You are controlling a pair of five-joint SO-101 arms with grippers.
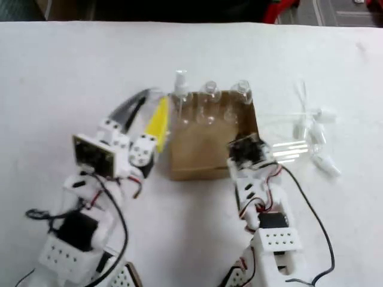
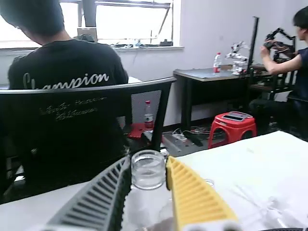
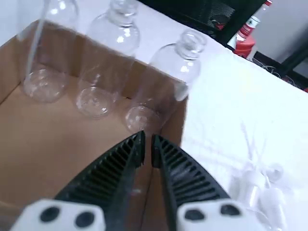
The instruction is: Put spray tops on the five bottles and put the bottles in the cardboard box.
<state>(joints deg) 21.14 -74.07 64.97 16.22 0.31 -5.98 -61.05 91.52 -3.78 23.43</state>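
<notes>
The cardboard box [image 1: 197,156] lies mid-table with three clear bottles standing along its far wall. The leftmost bottle [image 1: 181,98] carries a white spray top; the middle bottle [image 1: 208,103] and the right one [image 1: 239,98] show bare necks. My left gripper [image 1: 154,98], grey and yellow fingered, is left of the box, shut on a fourth clear bottle [image 2: 147,173] whose neck is uncapped. My right gripper [image 3: 147,143] hangs above the box's near right part, its black fingers shut with nothing between them. Loose spray tops [image 1: 311,128] lie on the table right of the box.
The white table [image 1: 72,72] stretches wide to the left and behind the box. Beyond the table's far edge a person sits in a black chair [image 2: 82,96], and a red stool [image 2: 233,127] stands on the floor.
</notes>
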